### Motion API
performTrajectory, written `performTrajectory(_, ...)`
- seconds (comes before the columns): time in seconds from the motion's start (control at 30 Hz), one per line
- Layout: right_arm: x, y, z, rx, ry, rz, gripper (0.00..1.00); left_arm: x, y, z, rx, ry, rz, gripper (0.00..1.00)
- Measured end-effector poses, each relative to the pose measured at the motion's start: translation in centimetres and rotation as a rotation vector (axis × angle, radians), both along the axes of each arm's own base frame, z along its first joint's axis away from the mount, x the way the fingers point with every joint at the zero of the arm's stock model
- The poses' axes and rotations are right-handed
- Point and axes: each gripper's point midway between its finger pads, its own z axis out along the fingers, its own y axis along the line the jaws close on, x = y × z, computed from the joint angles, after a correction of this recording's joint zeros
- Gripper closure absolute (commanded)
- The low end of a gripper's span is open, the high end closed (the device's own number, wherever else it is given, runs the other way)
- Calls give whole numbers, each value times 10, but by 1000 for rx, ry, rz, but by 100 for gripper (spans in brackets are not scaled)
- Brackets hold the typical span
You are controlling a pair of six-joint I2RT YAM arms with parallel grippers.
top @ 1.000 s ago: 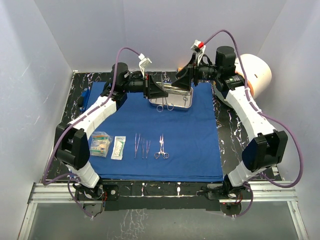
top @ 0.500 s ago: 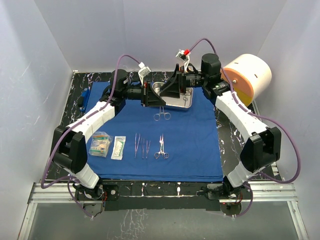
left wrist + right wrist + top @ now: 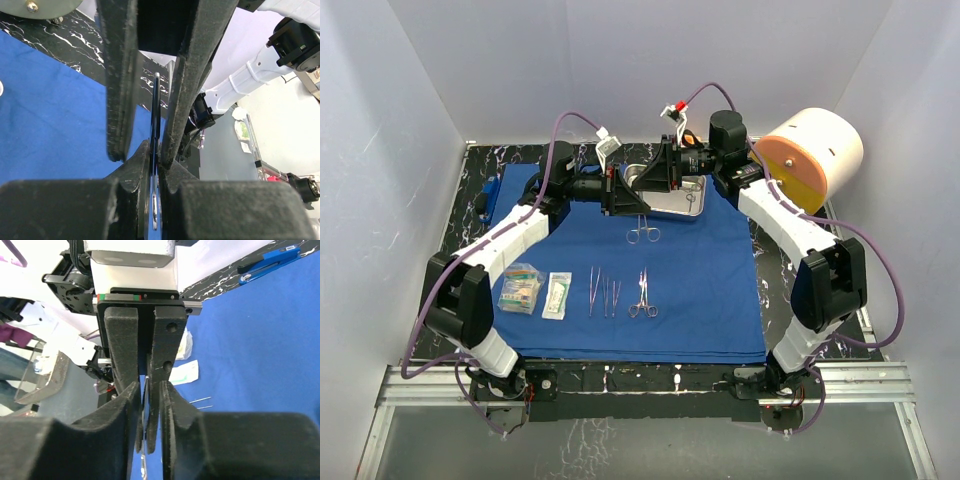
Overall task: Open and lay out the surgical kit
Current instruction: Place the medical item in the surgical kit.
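- The blue cloth wrap (image 3: 700,280) is lying spread flat, with the steel tray (image 3: 692,200) sitting at its 12 o'clock edge.
- The right gripper (image 3: 149,387) is finishing its swing in from 1 o'clock to meet the left gripper (image 3: 155,155) above the tray. Its jaws are narrowing from wide apart around a slender steel instrument (image 3: 155,110), which looks like a hand-over beginning.
- The left gripper is staying clamped on that instrument; whether the right one is pinching it yet, I cannot tell.
- The held instrument's ring handles are showing just at 6 o'clock of the tray. Forceps (image 3: 594,290), a clamp (image 3: 642,295) and two packets (image 3: 521,288) are lying in a row toward 7 o'clock.
- The instrument is showing edge-on in the wrist views, but its ring handles mark it as a clamp or scissors, and the grippers are hiding part of the tray.
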Motion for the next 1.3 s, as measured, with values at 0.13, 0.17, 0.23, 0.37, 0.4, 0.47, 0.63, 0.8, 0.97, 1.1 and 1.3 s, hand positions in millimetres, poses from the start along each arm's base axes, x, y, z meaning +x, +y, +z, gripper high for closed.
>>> performTrajectory(0.13, 1, 0, 1, 4, -1, -1, 67, -2, 1, 2, -2, -6, -2, 100)
performTrajectory(0.17, 1, 0, 1, 5, -4, -1, 69, -2, 0, 2, -2, -7, -3, 100)
performTrajectory(0.23, 1, 0, 2, 6, -6, -2, 73, -3, 1, 2, -2, -6, -2, 100)
performTrajectory(0.37, 2, 0, 2, 8, -12, -3, 79, -3, 1, 0, 0, -1, -3, 100)
performTrajectory(0.4, 2, 0, 3, 8, -13, -4, 80, -4, 1, -2, 2, 3, -2, 100)
performTrajectory(0.47, 3, 0, 5, 10, -18, -5, 84, -4, 2, -4, 5, 9, -2, 100)
performTrajectory(0.63, 6, -2, 13, 20, -40, -11, 100, -5, 2, -6, 6, 13, -4, 100)
performTrajectory(0.8, 5, -3, 13, 20, -24, -10, 96, -5, 2, -5, 5, 1, -3, 100)
performTrajectory(0.97, 5, -4, 13, 20, -31, -6, 82, -5, 2, -5, 5, 6, -3, 100)
performTrajectory(1.1, 5, -4, 11, 16, -41, -5, 86, -6, 2, -5, 5, 9, -3, 100)
performTrajectory(1.3, 3, -4, 9, 8, -37, 3, 88, -6, 2, -5, 5, 11, -2, 100)
